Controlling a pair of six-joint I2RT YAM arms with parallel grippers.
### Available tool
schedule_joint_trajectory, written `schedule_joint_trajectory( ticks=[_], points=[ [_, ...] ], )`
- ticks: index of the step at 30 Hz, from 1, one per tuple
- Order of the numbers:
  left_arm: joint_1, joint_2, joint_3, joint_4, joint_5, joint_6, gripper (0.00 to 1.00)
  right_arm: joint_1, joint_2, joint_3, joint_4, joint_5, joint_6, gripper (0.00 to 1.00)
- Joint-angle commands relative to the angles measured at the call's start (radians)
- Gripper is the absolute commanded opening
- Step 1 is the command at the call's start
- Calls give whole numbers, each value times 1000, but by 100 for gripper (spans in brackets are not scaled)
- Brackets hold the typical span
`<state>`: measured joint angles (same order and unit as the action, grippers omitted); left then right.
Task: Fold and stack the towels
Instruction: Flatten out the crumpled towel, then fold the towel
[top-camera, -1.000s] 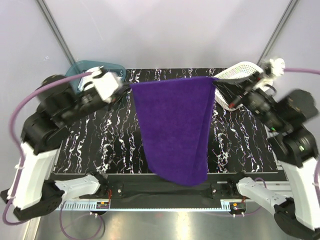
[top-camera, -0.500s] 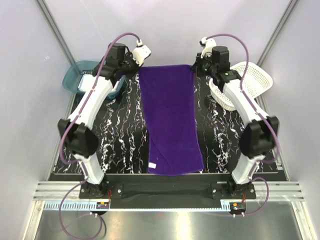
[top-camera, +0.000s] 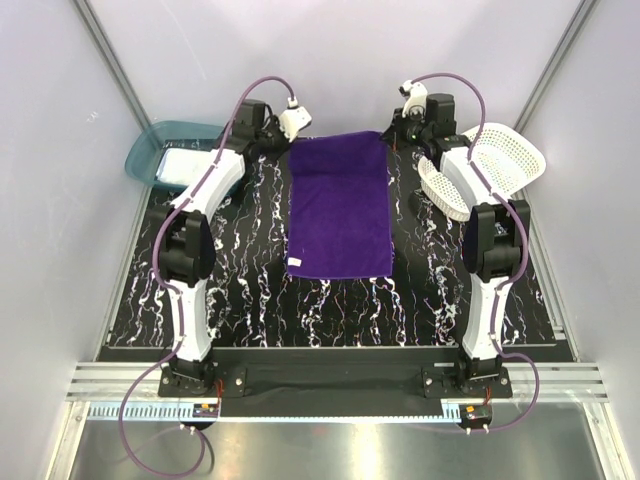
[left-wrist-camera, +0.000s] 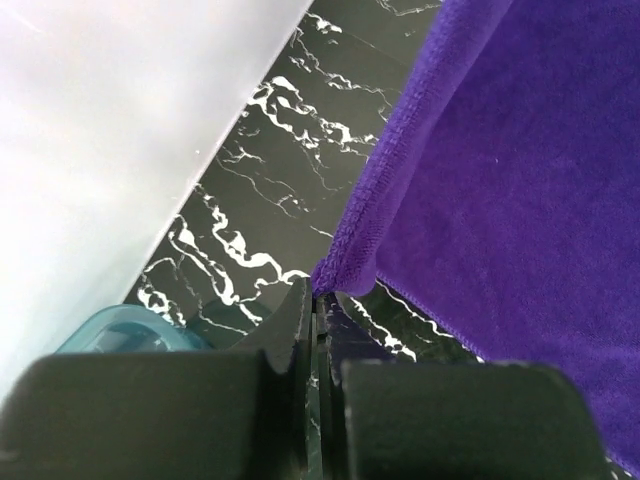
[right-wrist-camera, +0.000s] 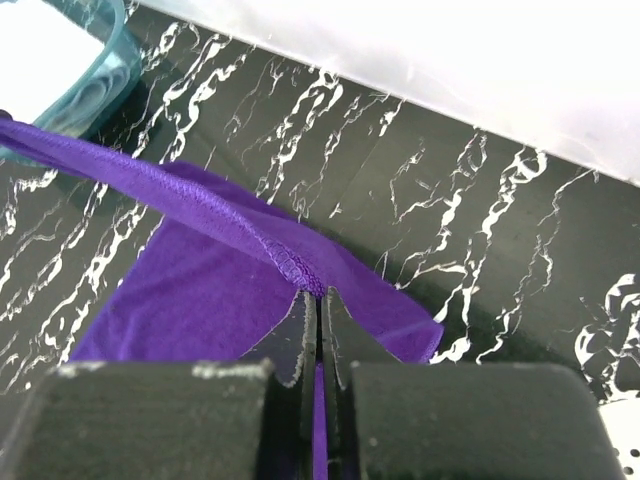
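Since half a second earlier, the purple towel (top-camera: 338, 205) had been drawn toward 12 o'clock and lowered. Its near hem, previously seen at the 6 o'clock edge of the black marbled table (top-camera: 240, 285), was now found about the table's middle. Most of the cloth was spread flat as a rectangle. One second earlier it had been held high between the arms, close under the overhead camera. Both arms had since been stretched further toward 12 o'clock.

The left gripper (top-camera: 288, 143) was closed on the towel's far corner at 11 o'clock. In the left wrist view the stitched hem was seen pinched between the shut jaws and lifted slightly off the table. The right gripper (top-camera: 390, 136) was likewise clamped on the far corner at 1 o'clock, with the hem drawn taut away from it in the right wrist view.

At 10 o'clock the teal bin (top-camera: 143, 152) was found where it had been, a pale folded cloth (top-camera: 185, 165) lying inside it. At 2 o'clock the white mesh basket (top-camera: 505, 150) was seen just beside the right arm.
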<state>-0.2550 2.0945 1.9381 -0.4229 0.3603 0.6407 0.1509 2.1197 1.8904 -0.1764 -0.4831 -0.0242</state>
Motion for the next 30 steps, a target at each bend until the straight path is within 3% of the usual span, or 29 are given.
schedule_joint_trajectory(
  ticks=[1,9,17,30],
  points=[
    [5,-45,-62,87,39,19,0,-4,-6,-14,35,-37,-43,0],
    [-26,-203,-261,1,-15,24,0,-5,-130,-210,-38,-20,-79,0],
    [-59,-388,-459,-34,-40,-82,0,7,-256,-381,-129,9,-60,0],
    [-145,-507,-748,-17,-61,-148,0,36,-435,-661,-140,64,9,2]
  ],
)
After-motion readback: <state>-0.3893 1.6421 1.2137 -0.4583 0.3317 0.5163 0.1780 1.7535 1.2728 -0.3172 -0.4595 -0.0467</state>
